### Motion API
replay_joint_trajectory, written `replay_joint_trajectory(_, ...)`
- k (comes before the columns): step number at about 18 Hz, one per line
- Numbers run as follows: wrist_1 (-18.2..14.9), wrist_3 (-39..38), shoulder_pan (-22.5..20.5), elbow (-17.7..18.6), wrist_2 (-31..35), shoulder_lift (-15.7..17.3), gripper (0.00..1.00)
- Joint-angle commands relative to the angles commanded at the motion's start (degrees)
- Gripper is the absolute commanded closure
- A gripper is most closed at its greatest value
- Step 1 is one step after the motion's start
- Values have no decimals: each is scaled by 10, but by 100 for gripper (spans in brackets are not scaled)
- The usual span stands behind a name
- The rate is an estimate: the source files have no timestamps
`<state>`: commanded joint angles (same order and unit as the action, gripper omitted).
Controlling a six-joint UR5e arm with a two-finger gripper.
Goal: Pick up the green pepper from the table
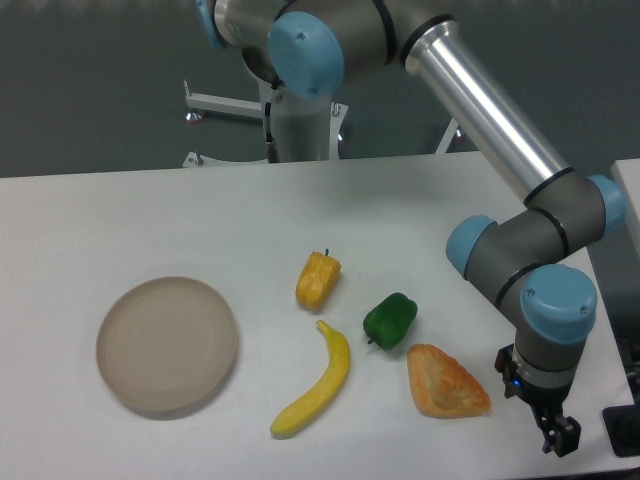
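while green pepper (390, 321) lies on table (120, 215), gripper (560, 438) well apart; spread unclear.

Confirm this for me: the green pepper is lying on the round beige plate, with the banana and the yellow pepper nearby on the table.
Not quite. The green pepper is not on the plate; the camera view shows it lying directly on the table, well to the right of the plate, which holds nothing. The rest stands: the banana and the yellow pepper lie near it on the table.

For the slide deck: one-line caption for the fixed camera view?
UR5e gripper hovers at the table edge, right of the green pepper, which sits among a yellow pepper, banana, pastry and plate.
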<state>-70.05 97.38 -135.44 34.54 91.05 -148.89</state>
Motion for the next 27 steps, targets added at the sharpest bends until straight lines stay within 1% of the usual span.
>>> replay_joint_trajectory(9,0,0,1,2,-4,4,0)
replay_joint_trajectory(12,0,0,1,17,-4,14,0)
replay_joint_trajectory(16,0,0,1,19,-4,18,0)
replay_joint_trajectory(17,0,0,1,26,-3,21,0)
replay_joint_trajectory(19,-2,0,1,53,-2,40,0)
replay_joint_trajectory(21,-7,0,-2,95,-2,69,0)
replay_joint_trajectory(23,-24,-1,-4,128,0,93,0)
replay_joint_trajectory(26,-63,-4,-5,169,4,126,0)
replay_joint_trajectory(27,-69,-17,-6,189,4,140,0)
